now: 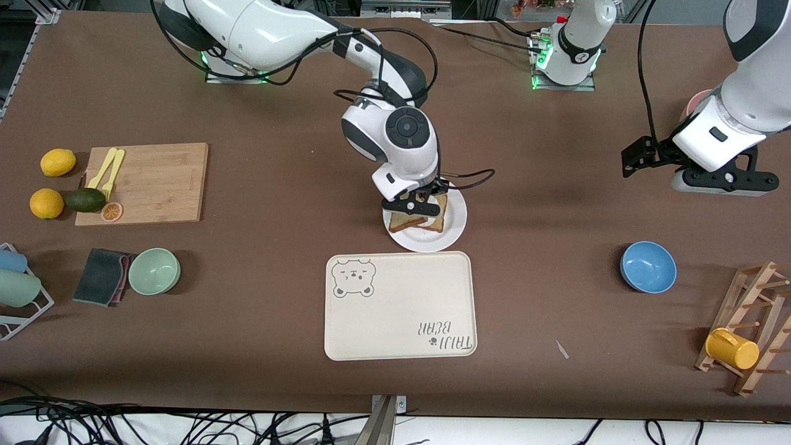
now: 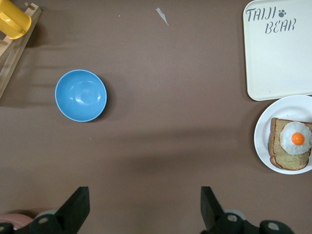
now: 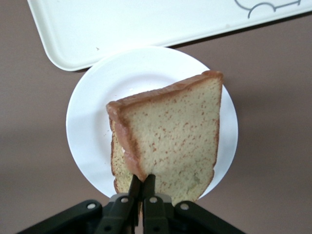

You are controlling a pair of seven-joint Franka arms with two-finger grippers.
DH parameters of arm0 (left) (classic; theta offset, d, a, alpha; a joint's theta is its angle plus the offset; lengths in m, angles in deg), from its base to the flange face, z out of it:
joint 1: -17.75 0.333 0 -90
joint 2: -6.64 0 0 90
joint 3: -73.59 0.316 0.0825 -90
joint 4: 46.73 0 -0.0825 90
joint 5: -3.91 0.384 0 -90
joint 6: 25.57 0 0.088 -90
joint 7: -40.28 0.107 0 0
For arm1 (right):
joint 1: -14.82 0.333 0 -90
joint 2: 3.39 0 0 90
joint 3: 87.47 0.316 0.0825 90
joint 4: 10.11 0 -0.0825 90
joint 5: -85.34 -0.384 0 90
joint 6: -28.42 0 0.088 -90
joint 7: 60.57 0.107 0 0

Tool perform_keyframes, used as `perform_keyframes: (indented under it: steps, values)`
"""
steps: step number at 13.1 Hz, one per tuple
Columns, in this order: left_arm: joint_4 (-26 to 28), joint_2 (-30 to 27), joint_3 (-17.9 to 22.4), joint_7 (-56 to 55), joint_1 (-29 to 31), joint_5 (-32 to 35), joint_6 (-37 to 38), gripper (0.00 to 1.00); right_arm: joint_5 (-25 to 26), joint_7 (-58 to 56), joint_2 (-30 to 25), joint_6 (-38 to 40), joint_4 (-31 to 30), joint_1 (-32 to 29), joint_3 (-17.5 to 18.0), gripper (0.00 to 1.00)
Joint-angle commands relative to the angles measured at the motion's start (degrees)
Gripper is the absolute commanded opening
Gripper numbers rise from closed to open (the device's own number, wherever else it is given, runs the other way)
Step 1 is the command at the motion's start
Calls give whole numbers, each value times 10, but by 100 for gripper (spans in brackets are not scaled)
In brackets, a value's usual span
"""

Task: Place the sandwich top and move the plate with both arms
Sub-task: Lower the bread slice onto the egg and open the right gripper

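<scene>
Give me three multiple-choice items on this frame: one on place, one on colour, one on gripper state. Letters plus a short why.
1. What is the sandwich top over?
A. the plate
B. the bear-print tray
C. the cutting board

2. What colour is the bowl toward the left arm's end of the table?
A. green
B. blue
C. yellow

3. How do the grippers stand?
A. both open
B. right shut on the slice, left open
C. left shut on the slice, right open

Answers:
1. A: the sandwich top hangs over the plate, above the lower bread with its egg.
2. B: the blue bowl sits there.
3. B: the right gripper pinches the slice's edge; the left gripper waits open over bare table.
</scene>
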State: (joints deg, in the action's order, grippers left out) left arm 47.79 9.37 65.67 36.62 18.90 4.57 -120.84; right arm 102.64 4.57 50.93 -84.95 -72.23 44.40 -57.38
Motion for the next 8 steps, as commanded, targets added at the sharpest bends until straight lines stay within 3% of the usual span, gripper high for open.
perform_keyframes:
  steps: [1,7,8]
  values:
    - [-12,4,0,1,1,-14,7,100,-14,15,22,-13,20,7,0,0]
    - [-15,4,0,0,-2,-14,7,100,-34,25,22,-56,20,9,0,0]
    - [-15,6,-1,0,-2,-14,7,100,-37,24,22,-58,20,7,0,23]
